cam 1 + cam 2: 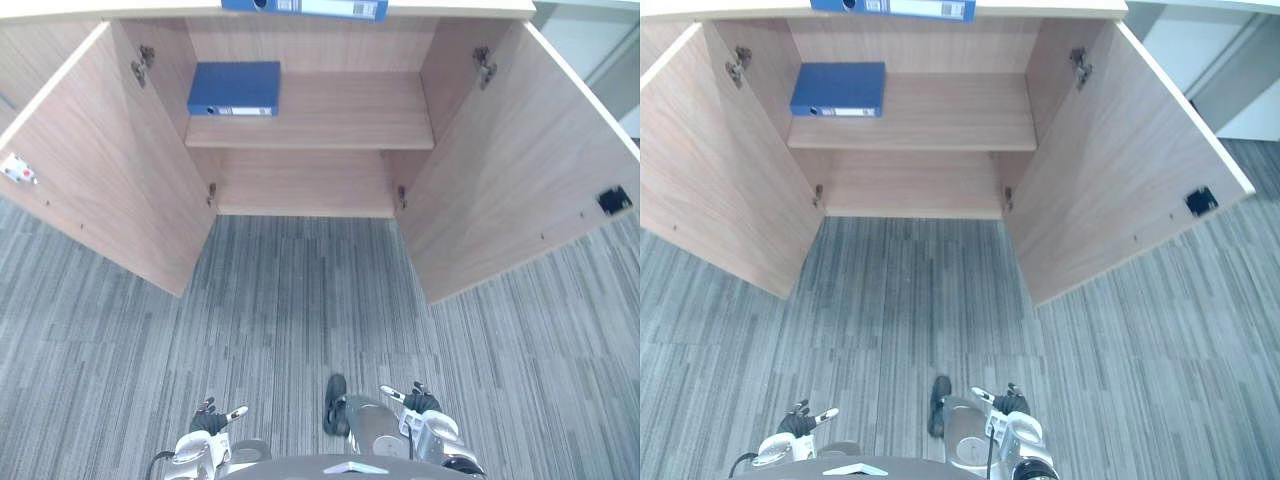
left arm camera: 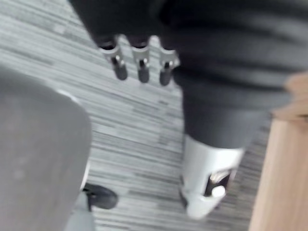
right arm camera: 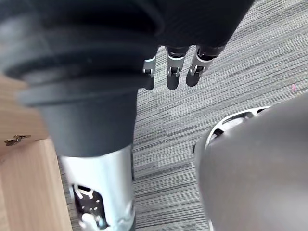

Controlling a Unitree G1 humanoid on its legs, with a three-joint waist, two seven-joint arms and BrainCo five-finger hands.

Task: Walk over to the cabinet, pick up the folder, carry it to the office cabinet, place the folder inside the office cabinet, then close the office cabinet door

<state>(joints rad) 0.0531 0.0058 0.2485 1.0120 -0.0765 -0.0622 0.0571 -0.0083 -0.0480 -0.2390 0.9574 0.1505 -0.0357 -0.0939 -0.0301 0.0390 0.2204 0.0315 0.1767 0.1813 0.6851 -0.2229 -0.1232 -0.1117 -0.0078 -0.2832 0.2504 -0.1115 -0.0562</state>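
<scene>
- Both arms hung low at the sides, both hands empty.
- The left hand [image 1: 210, 420] sat down low on the left, fingers [image 2: 142, 67] loose and pretty much straight, pointing downward.
- Same deal for the right hand [image 1: 420, 402] on the right: fingers [image 3: 173, 77] relaxed in a row, thumb set apart.

Bright, even, diffuse light, falling from above. Cabinet [image 1: 310, 190] wood matte, lit alike on both open doors [image 1: 520, 170]. Carpet [image 1: 300, 340] darker in the strip between the doors, paler farther out. Faint shade just under the shelf [image 1: 330, 125]; its top catches the most light.
</scene>
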